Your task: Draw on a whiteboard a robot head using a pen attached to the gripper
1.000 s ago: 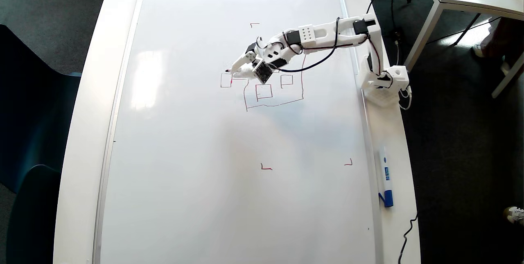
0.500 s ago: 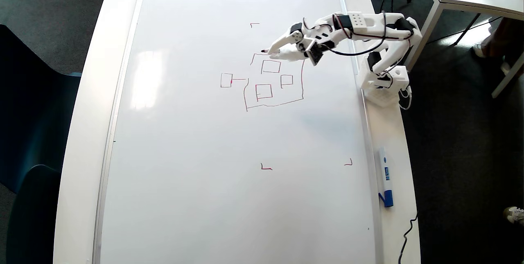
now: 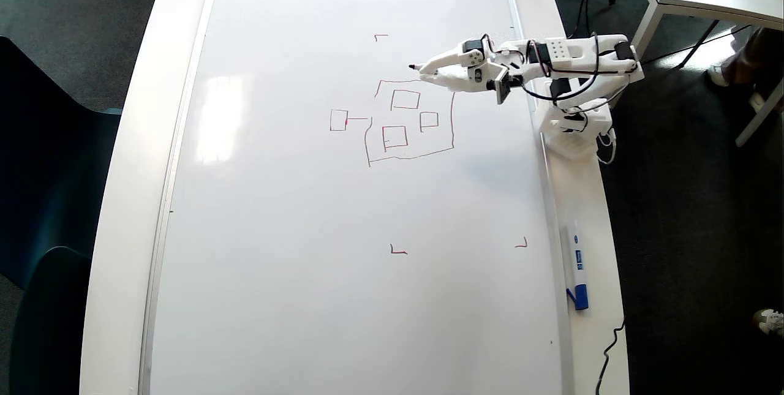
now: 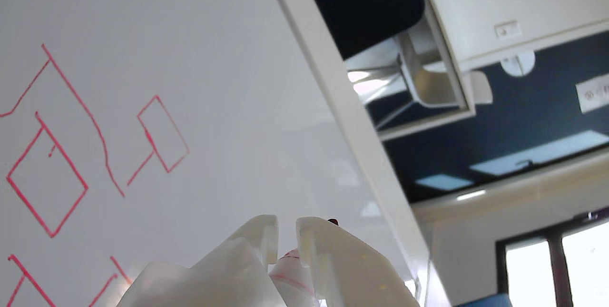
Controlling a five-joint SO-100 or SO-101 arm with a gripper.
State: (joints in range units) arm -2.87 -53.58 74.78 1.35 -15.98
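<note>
Across the white bench point(image 3: 131, 156), seen from overhead, lies the large glossy white whiteboard with thin silver frame point(image 3: 275, 260); small red corner marks sit on its surface, one near the lower middle point(image 3: 398, 251); left of board centre stands the small outer red square, joined by a short line to the robot head, a thin red wobbly outline enclosing three small squares point(image 3: 409, 120); just above the outline's top edge, the slim white pen with red tip point(image 3: 429, 66) points left, its tip clear of the drawn lines; whether the tip touches the board cannot be told; the white 3D-printed end effector with black servo parts point(image 3: 436, 70) holds it, jaws set narrow about the pen barrel, as the wrist view confirms point(image 4: 285, 245); at the right bench rim, well apart, lies a white-and-blue marker point(image 3: 576, 263).
</note>
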